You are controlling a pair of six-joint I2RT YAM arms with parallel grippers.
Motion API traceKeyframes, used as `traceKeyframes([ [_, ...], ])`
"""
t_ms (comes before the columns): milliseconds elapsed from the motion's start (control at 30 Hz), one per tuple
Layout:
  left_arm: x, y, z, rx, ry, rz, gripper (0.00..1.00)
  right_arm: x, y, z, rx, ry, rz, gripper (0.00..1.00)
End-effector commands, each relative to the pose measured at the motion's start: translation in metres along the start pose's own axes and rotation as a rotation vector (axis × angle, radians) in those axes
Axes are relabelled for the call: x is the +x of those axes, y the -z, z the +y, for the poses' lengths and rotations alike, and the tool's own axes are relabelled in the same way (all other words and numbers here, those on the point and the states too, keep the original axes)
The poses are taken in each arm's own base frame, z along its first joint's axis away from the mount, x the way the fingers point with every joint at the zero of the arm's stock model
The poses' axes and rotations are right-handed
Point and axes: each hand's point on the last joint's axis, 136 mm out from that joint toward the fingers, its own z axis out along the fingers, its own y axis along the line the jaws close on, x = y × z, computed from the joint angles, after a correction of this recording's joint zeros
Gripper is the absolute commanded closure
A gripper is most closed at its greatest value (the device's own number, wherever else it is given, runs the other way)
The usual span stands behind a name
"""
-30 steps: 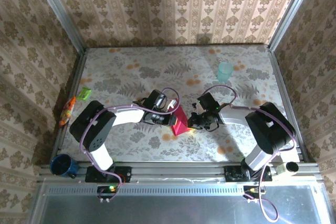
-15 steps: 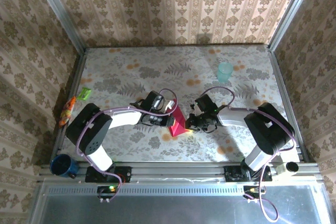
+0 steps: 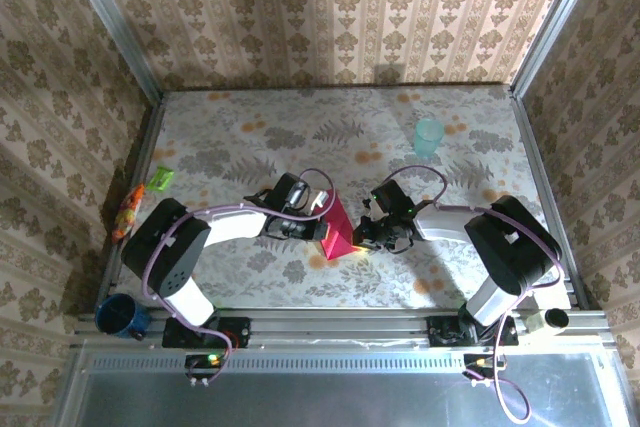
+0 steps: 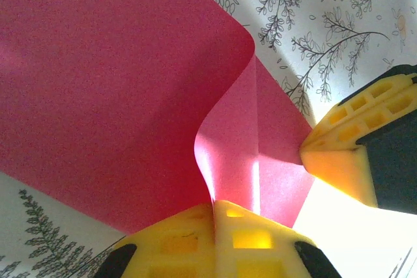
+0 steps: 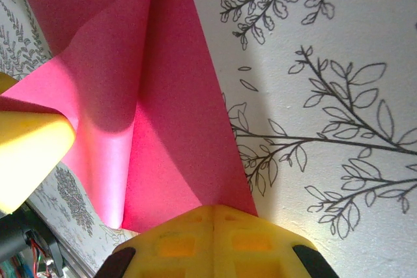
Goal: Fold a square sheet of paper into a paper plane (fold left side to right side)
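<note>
Left wrist: left gripper [image 4: 214,216] jaws grasp the square sheet of paper [image 4: 98,96]; right gripper [image 4: 313,154], jaws clenched, pins its three-o'clock edge. Align edges before creasing.

One red paper sheet [image 3: 338,238], one teal cup [image 3: 428,136], one blue mug [image 3: 120,316], two packets [image 3: 160,179] [image 3: 127,212], two grippers [image 3: 323,233] [image 3: 366,235]
</note>
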Motion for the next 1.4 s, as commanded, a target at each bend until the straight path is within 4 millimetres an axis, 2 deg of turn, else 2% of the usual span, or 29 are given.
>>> traceKeyframes([
  [0,0.006,0.001,0.008,-0.025,-0.003,0.016,1.00,0.023,-0.011,-0.036,0.137,-0.056,0.066,1.00],
  [267,0.004,0.000,0.011,-0.027,0.000,0.014,1.00,0.024,-0.012,-0.036,0.139,-0.054,0.071,1.00],
  [1367,0.018,-0.010,0.028,-0.075,0.010,0.056,1.00,0.024,-0.014,-0.035,0.145,-0.053,0.084,1.00],
])
